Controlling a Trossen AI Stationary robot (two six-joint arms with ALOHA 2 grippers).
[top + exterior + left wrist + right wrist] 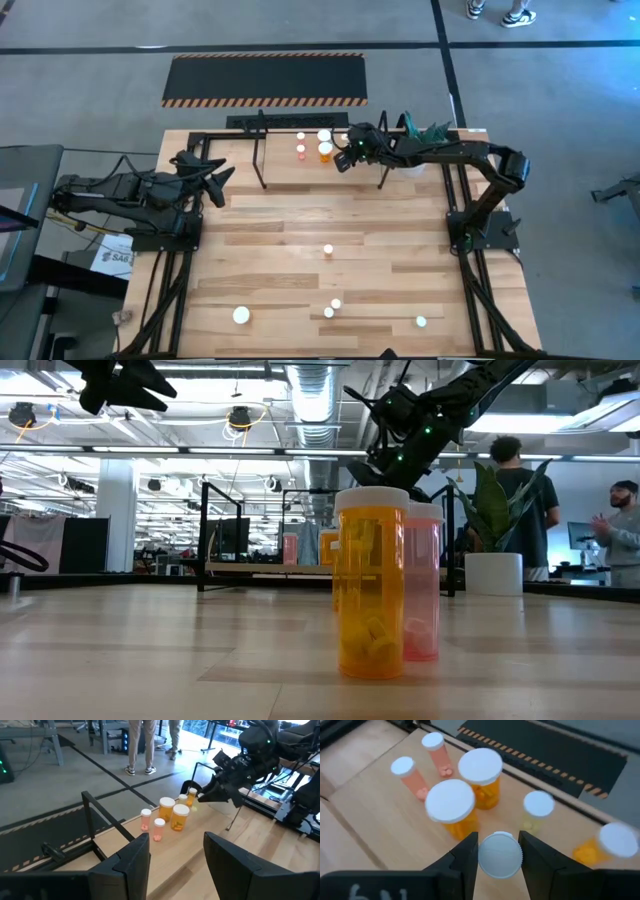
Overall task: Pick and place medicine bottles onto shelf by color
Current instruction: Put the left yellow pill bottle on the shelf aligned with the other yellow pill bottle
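The shelf (280, 165), a light board in a black rod frame, stands at the table's far edge. On it stand two pinkish bottles (405, 770), two large orange bottles (452, 805) and a small pale one (538, 805), all white-capped. My right gripper (498, 845) is over the shelf's right part, shut on a small white-capped bottle (191, 798). My left gripper (175, 865) hangs open above the table's left side, holding nothing. Loose bottles (328, 250) stand on the table's near half. My right gripper pinches the small bottle's white cap (500, 855) between its two fingers, one on each side. The fingers slant down from the table's right. The bottle slants in line with them; whether its base rests on the board, I cannot tell.
A white pot with a green plant (425, 135) stands by the shelf's right end. Another orange bottle (615, 842) is near the gripper. In the low view an orange bottle (370, 585) and a pinkish one (422, 585) stand close up. People stand beyond the table.
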